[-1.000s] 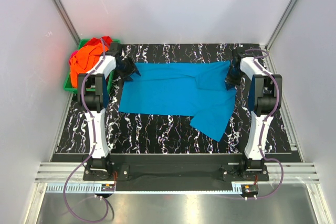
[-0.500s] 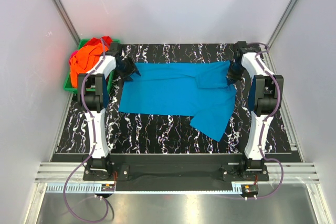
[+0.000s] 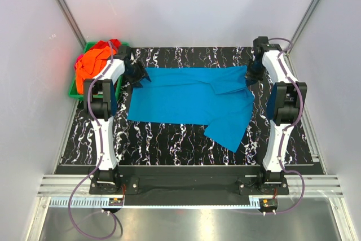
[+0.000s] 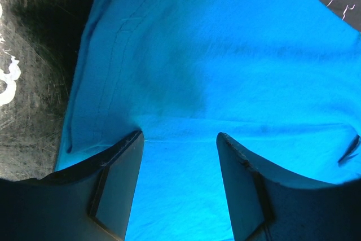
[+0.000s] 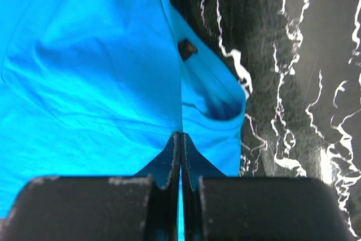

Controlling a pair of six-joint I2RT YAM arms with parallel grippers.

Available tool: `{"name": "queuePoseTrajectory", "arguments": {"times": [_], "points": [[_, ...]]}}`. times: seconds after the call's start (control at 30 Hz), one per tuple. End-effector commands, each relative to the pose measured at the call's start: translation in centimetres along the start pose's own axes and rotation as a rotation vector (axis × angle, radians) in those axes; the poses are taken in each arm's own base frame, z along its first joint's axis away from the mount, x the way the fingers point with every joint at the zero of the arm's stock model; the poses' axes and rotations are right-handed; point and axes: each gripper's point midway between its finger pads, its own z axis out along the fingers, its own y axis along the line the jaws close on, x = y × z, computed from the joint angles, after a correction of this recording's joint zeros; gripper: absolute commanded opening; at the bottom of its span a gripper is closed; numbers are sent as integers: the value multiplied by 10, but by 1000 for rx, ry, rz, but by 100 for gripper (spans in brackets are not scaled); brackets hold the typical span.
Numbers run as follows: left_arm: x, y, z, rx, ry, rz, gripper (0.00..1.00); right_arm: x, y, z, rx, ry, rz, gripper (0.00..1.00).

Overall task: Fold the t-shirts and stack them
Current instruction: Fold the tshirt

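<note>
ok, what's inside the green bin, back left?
A heap of orange t-shirts, some red at the top, bulging above the green bin rim. Anything under the heap is covered; the left arm hides the bin's right side.

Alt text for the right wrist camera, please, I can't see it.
The right gripper is shut on a fold of the blue t-shirt, which fills the left of the view. The black marbled table shows on the right.

Left arm (image 3: 102,99) reaches the table's (image 3: 169,139) far-left corner, its pincer (image 4: 179,135) spread wide; right arm (image 3: 285,100) far-right, pincer (image 5: 180,135) pinching the blue t-shirt (image 3: 186,97).
</note>
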Motion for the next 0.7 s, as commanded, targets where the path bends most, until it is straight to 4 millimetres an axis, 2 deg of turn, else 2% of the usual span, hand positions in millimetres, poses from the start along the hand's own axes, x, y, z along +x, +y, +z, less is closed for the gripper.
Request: {"name": "queuePoseTrajectory", "arguments": {"times": [0.0, 0.47, 0.57, 0.67], "points": [[0, 28, 7, -84, 15, 12, 63, -3, 6, -45, -49, -38, -18, 0], [-3, 30, 4, -100, 22, 37, 63, 12, -3, -71, -31, -41, -18, 0], [-2, 30, 3, -100, 22, 40, 63, 19, -5, -70, -32, -31, -22, 0], [-3, 30, 3, -100, 22, 39, 63, 35, -7, -63, -42, 0, -16, 0]]}}
